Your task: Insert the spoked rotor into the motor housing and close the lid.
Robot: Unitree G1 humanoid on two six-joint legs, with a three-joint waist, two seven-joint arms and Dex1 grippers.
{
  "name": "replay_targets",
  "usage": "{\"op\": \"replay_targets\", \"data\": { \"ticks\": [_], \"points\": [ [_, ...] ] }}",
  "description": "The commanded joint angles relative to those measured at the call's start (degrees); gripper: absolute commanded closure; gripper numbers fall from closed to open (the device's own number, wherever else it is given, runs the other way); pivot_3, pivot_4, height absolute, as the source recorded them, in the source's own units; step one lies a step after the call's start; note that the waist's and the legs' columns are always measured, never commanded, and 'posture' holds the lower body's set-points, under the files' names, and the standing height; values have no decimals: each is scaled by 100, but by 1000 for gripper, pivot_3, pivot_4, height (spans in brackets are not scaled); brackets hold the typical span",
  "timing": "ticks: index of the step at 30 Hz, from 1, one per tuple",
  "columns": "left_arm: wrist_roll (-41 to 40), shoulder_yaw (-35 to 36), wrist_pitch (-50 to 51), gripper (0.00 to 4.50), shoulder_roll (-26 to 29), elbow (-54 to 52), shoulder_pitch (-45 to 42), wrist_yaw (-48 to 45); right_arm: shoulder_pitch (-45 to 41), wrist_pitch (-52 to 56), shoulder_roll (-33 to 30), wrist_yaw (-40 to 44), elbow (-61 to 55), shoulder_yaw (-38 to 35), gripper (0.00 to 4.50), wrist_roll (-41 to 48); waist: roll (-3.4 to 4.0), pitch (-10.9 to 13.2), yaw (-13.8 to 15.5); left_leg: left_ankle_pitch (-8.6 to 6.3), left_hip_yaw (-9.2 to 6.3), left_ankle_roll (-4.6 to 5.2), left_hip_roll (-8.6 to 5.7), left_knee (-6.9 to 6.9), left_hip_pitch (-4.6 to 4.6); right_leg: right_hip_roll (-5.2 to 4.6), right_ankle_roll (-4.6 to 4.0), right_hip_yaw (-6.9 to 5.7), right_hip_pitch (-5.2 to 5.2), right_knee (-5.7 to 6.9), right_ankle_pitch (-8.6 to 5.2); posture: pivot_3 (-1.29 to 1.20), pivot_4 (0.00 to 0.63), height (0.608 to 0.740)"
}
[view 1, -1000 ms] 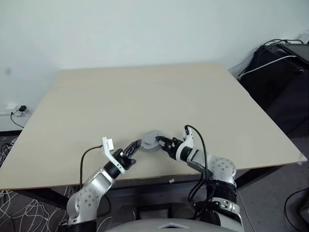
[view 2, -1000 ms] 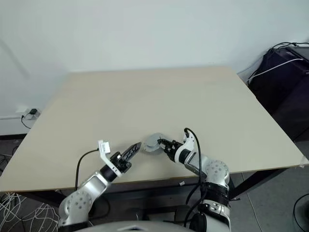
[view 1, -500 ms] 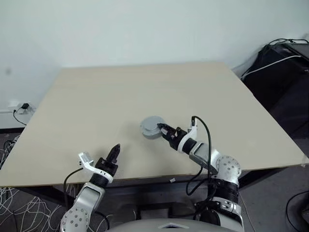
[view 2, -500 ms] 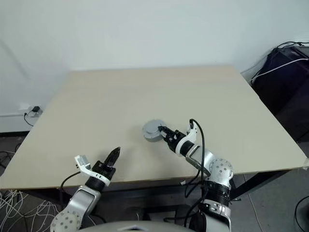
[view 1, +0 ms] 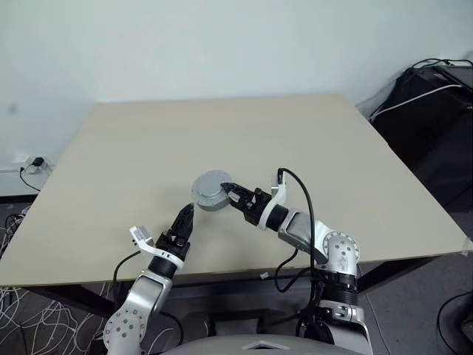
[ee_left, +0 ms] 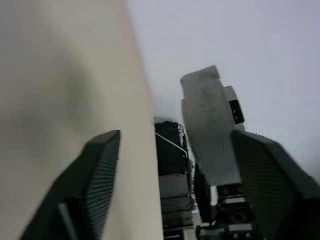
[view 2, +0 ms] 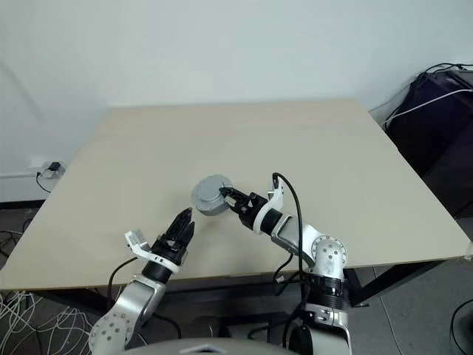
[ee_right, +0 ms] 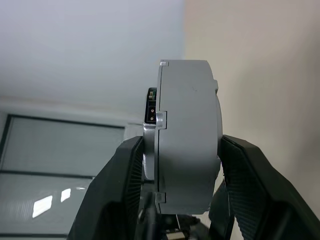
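One grey round metal motor assembly (view 1: 211,191), frame centre above the beige counter (view 1: 222,140), clamped by right end effector (view 1: 230,193); left end effector (view 1: 185,219) released, lower left.

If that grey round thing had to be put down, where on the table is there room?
Nearly anywhere: the table is bare from its far edge to both side edges. The one busy spot is near the front edge, where the right gripper holds the grey round assembly beside the open left gripper.

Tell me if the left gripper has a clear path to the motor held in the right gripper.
Probably yes. The left gripper is open and empty, just below-left of the grey motor, which the right gripper holds above the table. Nothing lies between them.
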Motion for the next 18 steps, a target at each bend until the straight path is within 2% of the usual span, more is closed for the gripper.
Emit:
{"op": "replay_targets", "data": {
  "ticks": [1,18],
  "points": [
    [-233,-76,-57,20,-502,-45,-126,-71,236,-204,508,50,-228,265,2387,383,0,0,-1,0,1,0,0,0,0,0,0,0,1,-1,1,0,0,740],
    [-583,-260,-161,20,-519,96,-59,-145,332,-353,192,-65,-247,774,2387,779,0,0,-3,0,8,3,3,4,-1,5,-12,3,5,-12,8,0,0,740]
  ]
}}
